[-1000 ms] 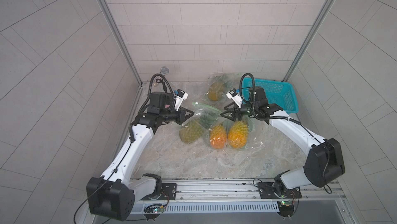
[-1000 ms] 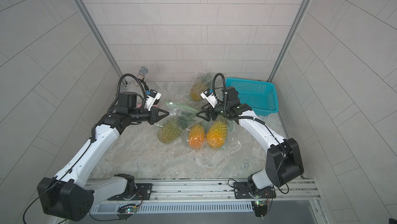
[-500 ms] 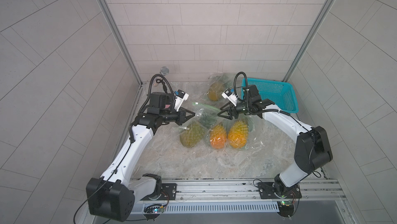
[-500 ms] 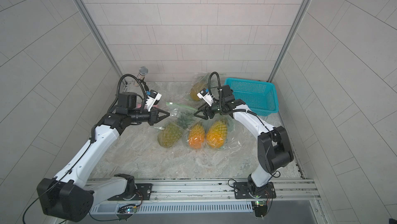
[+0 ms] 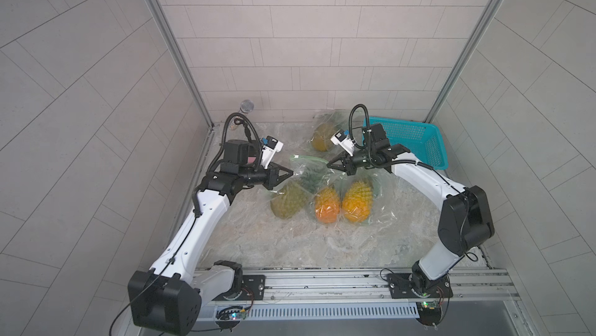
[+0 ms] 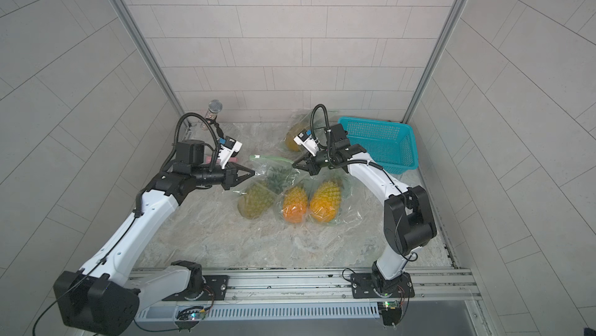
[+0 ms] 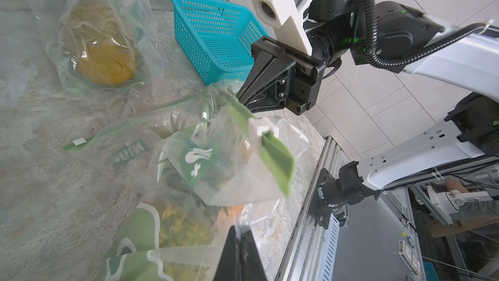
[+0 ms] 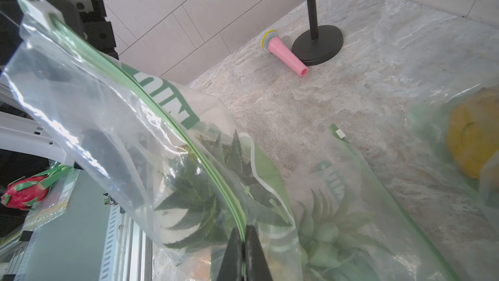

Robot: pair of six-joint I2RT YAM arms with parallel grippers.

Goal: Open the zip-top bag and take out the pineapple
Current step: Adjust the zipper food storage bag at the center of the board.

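Tautly, right claw (image 8: 245, 230) pinches crinkly clear zip-top bag (image 8: 94, 131).

- A teal mesh basket (image 5: 437, 147) (image 6: 387, 144) stands just behind the right gripper (image 5: 329, 165), on the side away from the left gripper (image 5: 292, 174).
- A spare bagged pineapple (image 5: 322, 137), yellow in clear plastic, lies beyond the right gripper toward the back wall, just beside the basket.
- A grey-headed microphone (image 6: 215, 106) stands upright on a black stand (image 8: 317, 45) behind the left gripper, in the back corner.
- A pink toy microphone (image 8: 283, 51) lies on its side, handle end at the stand's round base.
- A red dragon fruit (image 8: 24, 192) shows off the table, beyond the left gripper.
- A marbled tabletop (image 5: 258, 244) spreads under both grippers, with grey tiled walls (image 5: 322, 28) around it.
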